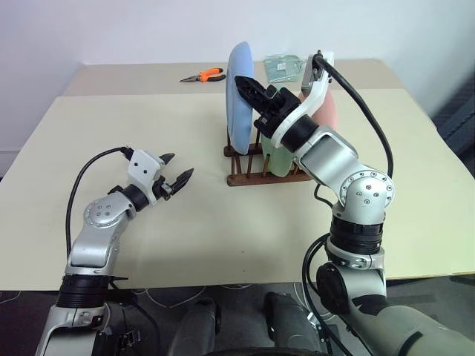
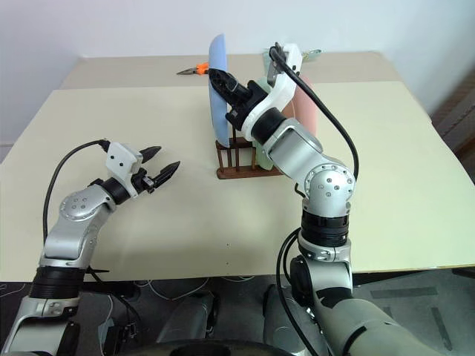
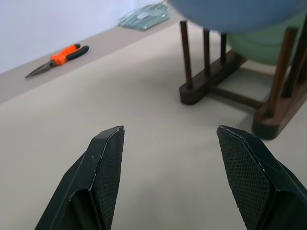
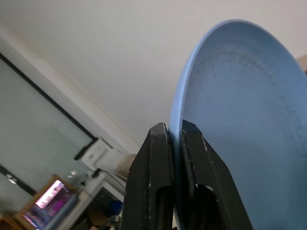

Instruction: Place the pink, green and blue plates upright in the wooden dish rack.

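The right gripper (image 1: 245,83) pinches the rim of the blue plate (image 1: 239,96), held upright at the left end of the wooden rack (image 1: 256,167) mid-table; green plate (image 1: 276,157) and pink plate (image 1: 326,111) stand behind, largely hidden by the arm. The plate looks stiff, light and smooth, best held at the rim. The left gripper (image 1: 175,171) hangs wide, empty.

Bright, even light falls from above across the pale counter (image 1: 148,133), with no glare. Shadows are soft and faint: a dim patch lies under the rack (image 1: 256,172) and beneath the left claw (image 1: 177,178). Both head views are sharp throughout. In the left wrist view the near fingers (image 3: 103,177) look clear, the pliers (image 3: 60,58) slightly soft. The right wrist view's background is blurred behind the blue plate (image 4: 244,120).
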{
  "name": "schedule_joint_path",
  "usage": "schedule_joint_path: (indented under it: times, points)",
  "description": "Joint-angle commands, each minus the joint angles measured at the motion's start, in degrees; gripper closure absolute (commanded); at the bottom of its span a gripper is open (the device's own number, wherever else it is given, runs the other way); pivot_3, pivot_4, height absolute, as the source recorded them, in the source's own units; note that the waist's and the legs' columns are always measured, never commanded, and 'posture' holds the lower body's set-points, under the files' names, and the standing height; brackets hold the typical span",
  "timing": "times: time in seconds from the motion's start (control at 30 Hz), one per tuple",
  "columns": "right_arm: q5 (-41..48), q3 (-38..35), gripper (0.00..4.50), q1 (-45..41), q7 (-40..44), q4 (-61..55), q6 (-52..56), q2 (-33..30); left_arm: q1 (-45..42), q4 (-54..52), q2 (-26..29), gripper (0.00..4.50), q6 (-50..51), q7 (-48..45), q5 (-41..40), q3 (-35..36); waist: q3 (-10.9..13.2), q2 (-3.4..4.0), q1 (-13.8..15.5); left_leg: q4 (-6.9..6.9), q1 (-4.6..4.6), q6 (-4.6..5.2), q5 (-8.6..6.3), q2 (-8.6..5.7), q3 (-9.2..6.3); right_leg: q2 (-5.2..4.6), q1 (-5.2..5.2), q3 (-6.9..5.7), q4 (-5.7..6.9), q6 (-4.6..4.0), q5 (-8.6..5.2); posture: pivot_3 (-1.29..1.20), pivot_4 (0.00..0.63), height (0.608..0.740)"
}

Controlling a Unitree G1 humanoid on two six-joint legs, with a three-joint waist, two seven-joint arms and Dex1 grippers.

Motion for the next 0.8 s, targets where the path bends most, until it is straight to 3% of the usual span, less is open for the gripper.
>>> schedule_joint_path:
  times: [0.03, 0.07, 0.17, 0.27, 0.43, 0.57, 0.7, 0.8]
  points:
    - [1.29, -0.58, 4.45, -0.59, -1.38, 0.38, 0.31, 0.09, -0.76, -2.22, -0.12, 1.34, 0.49, 0.38, -0.92, 1.02, -0.01, -0.01, -0.04, 0.0, 0.0, 0.0, 0.0, 0.0, 0.01, 0.0, 0.0, 0.0, 0.0, 0.0, 0.0, 0.0, 0.15, 0.74]
    - [1.12, -0.62, 4.45, -0.79, -1.33, 0.91, 0.33, -0.01, -0.91, -2.26, -0.25, 1.34, 0.67, 0.35, -0.99, 1.03, -0.02, -0.01, -0.06, 0.0, 0.0, 0.0, 0.0, 0.0, 0.01, 0.0, 0.0, 0.0, 0.0, 0.0, 0.0, 0.0, 0.15, 0.74]
    - [-3.43, 0.91, 3.5, -2.21, 1.75, 1.67, -0.25, -2.5, -1.11, -2.83, -0.55, 1.34, 1.2, 0.27, -1.15, 0.82, -0.01, 0.0, -0.08, 0.0, 0.0, 0.0, 0.0, 0.0, 0.01, 0.01, -0.01, 0.0, 0.01, 0.0, 0.0, 0.0, 0.15, 0.74]
    - [-12.34, 5.09, 2.1, -3.8, 7.87, -0.02, -2.59, -7.4, -1.03, -3.51, -0.76, 1.34, 1.82, 0.13, -1.28, 0.9, -0.01, 0.0, -0.02, 0.04, -0.04, 0.0, 0.0, -0.01, 0.04, 0.01, -0.01, 0.0, -0.01, 0.0, 0.0, 0.0, 0.15, 0.74]
    - [-23.81, 7.11, 2.1, -2.68, 22.65, -7.17, -9.33, -20.82, -0.33, -4.56, -0.96, 1.34, 2.43, 0.39, -0.94, 0.53, -0.01, -0.03, 0.15, 0.03, -0.06, 0.0, 0.0, -0.01, 0.05, 0.0, 0.0, -0.01, -0.05, 0.03, -0.02, 0.0, 0.15, 0.74]
    - [-19.13, -4.51, 2.1, 3.46, 30.39, -10.68, -9.5, -30.58, 0.08, -4.33, -1.1, 1.34, 2.59, 0.54, -0.7, 0.41, -0.06, -0.14, 0.42, 0.03, -0.05, 0.0, 0.0, 0.0, 0.04, -0.01, 0.11, -0.02, -0.14, 0.06, -0.04, 0.0, 0.15, 0.74]
    - [-23.02, -19.2, 2.1, 23.61, 38.01, -9.61, -8.82, -42.22, 0.07, -1.39, -0.59, 1.34, 1.2, 0.22, 0.17, 0.56, -0.11, -0.24, 1.4, 0.03, -0.02, 0.04, -0.02, 0.01, -0.07, -0.01, 0.45, -0.17, -0.58, 0.05, -0.05, 0.0, 0.15, 0.74]
    - [-30.95, -19.61, 2.1, 36.03, 42.22, -7.43, -12.85, -46.41, -0.54, 0.99, -0.51, 1.34, -0.16, 0.69, 1.3, 0.53, -0.1, -0.18, 1.55, 0.07, 0.02, 0.13, -0.07, -0.02, 0.12, -0.08, 0.54, -0.09, -0.76, 0.05, -0.05, 0.0, 0.15, 0.74]
